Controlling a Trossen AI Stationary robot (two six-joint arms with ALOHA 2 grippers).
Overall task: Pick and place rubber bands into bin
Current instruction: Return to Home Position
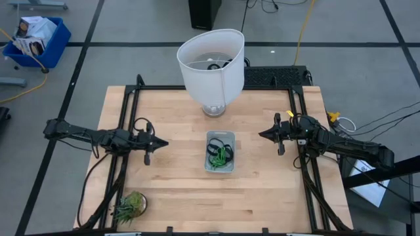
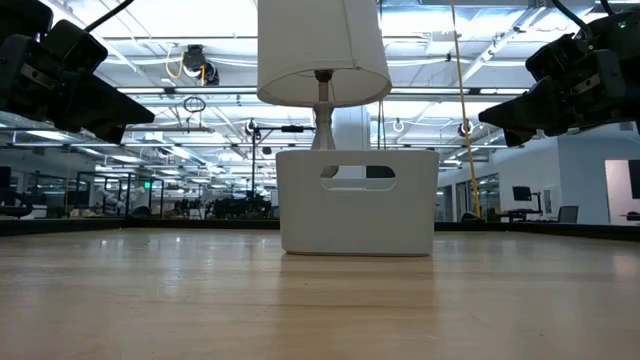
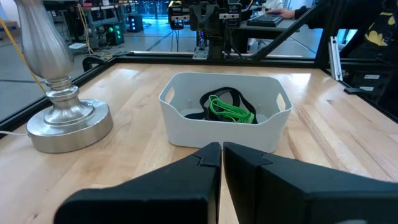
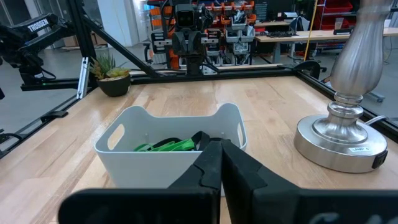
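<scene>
Starting at the front edge of the table (image 1: 177,196), a small potted plant (image 1: 129,205) sits at the left corner, well apart from everything else. No loose band can be made out on the wood around it.

Farther in, at the middle of the table, stands the bin (image 1: 219,168). The rubber bands (image 1: 220,155) lie inside it in a tangle, bright green loops among darker ones, as both wrist views show.

The two grippers hang on either side of the bin, well apart from it and raised above the wood, each pointing inward at it. The left gripper (image 1: 163,143) has its fingers pressed together with nothing between them. The right gripper (image 1: 264,135) is likewise closed and empty.

Behind the bin, near the far edge, a lamp (image 1: 211,62) with a white shade stands on a silver base. Beyond the table lies grey floor, with a blue crate (image 1: 36,39) off to the far left.

Judging by all this, the picking looks finished: every band in sight is in the bin, and none shows on the bare wood from above. A thin dark band could be hard to spot there, though. What seems left is only for the arms to settle at rest, clear of the bin.
</scene>
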